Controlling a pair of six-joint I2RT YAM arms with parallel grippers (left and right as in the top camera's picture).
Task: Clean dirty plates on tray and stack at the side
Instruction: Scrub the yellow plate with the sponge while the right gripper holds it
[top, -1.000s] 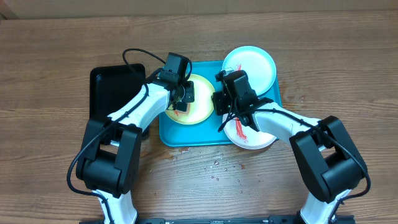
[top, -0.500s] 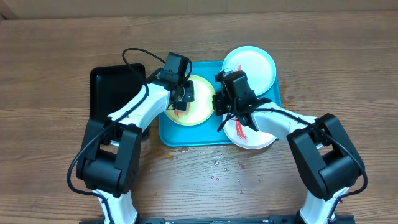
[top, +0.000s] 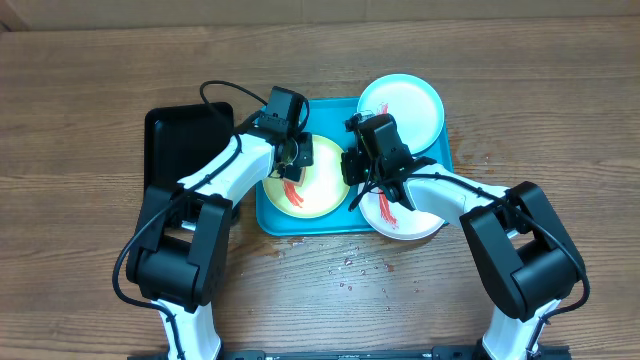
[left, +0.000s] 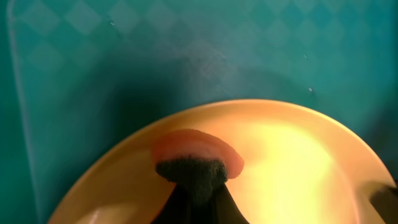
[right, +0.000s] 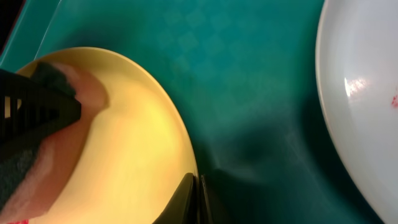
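The yellow-green plate (top: 312, 188) lies on the turquoise tray (top: 300, 222), with a red smear near its front. My left gripper (top: 296, 156) is shut on a dark sponge (left: 191, 169) that presses on this plate (left: 292, 162). My right gripper (top: 350, 166) is shut on the plate's right rim (right: 194, 186). The light blue plate (top: 402, 104) sits at the tray's far right corner. The white plate (top: 405, 222) with red smears lies at the tray's near right, partly under my right arm.
A black tray (top: 178, 150) stands left of the turquoise tray. Small red spots (top: 350, 265) mark the wooden table in front of the tray. A pale plate edge (right: 360, 93) shows at the right of the right wrist view.
The yellow-green plate has shifted toward the tray's front, and a red smear on its near part now shows. Both grippers have stayed nearly in place.
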